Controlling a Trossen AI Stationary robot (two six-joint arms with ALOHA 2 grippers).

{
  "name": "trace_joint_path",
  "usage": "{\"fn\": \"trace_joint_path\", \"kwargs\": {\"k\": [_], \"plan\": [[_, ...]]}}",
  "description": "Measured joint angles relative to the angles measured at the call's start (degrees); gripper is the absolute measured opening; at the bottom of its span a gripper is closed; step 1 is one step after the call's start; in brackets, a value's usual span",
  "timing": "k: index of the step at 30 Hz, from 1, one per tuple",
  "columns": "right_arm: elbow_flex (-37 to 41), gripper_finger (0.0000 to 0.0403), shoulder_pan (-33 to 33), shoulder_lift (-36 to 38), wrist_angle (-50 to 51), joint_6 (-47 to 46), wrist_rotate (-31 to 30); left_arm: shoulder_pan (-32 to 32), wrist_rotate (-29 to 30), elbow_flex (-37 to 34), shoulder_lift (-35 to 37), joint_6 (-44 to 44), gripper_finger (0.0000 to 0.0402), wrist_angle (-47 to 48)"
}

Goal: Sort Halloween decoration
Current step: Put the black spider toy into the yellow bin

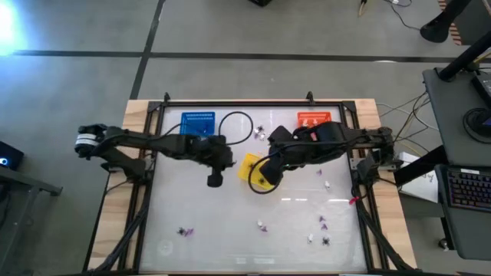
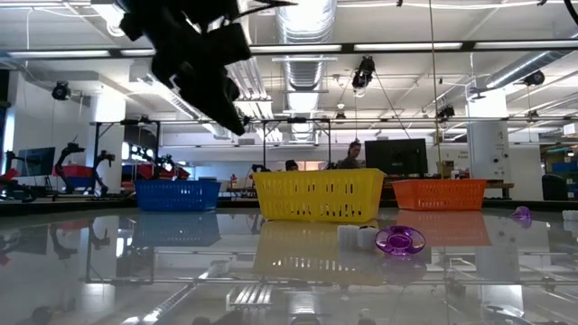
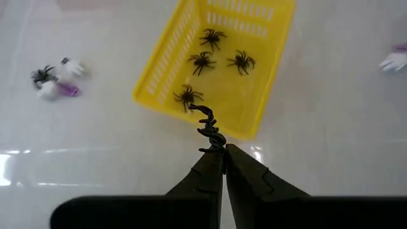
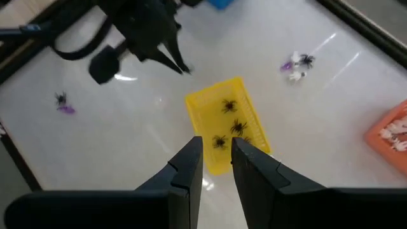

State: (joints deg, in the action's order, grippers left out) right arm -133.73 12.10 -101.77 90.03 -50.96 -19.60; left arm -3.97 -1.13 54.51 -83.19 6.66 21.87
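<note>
My left gripper (image 3: 219,152) is shut on a black spider (image 3: 208,124) and hangs above the table just short of the yellow basket (image 3: 219,63), on its left side in the high view (image 1: 216,178). Several black spiders (image 3: 202,62) lie in that basket. My right gripper (image 4: 216,159) hovers higher up over the yellow basket (image 4: 226,124), with a gap between its fingers and nothing in it. Loose black, purple and white pieces (image 1: 184,231) (image 1: 322,222) lie on the table near its front edge. My left gripper pinches the black spider by one end (image 3: 215,145) between the free ends of its two fingers. The fingers slant down toward the yellow basket. The rest of the spider sticks out beyond the fingertips, lifted clear of the table.
A blue basket (image 1: 198,123) stands at the back left and an orange basket (image 1: 313,120), holding white pieces, at the back right. More pieces lie between them (image 1: 261,132) and right of the yellow basket (image 1: 327,184). A purple piece (image 2: 399,240) lies in front of the yellow basket.
</note>
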Motion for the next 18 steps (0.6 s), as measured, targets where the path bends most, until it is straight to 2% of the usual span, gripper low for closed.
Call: {"fn": "trace_joint_path", "kwargs": {"k": [5, 12, 18], "plan": [[0.00, 0.0077, 0.00, 2.29, 0.01, 0.71, -3.08, -2.23, -6.20, 3.35, -3.81, 1.83, 0.0000, -0.07], [-0.02, 0.0077, -0.09, 2.94, -0.01, 3.68, -4.49, -2.69, -7.68, 6.14, -8.01, 4.79, 0.0000, 0.09], [-0.02, 0.0077, -1.00, 2.96, -0.01, 5.15, -4.50, -3.40, -12.28, 8.54, -11.25, 7.26, 0.0000, 0.27]]}}
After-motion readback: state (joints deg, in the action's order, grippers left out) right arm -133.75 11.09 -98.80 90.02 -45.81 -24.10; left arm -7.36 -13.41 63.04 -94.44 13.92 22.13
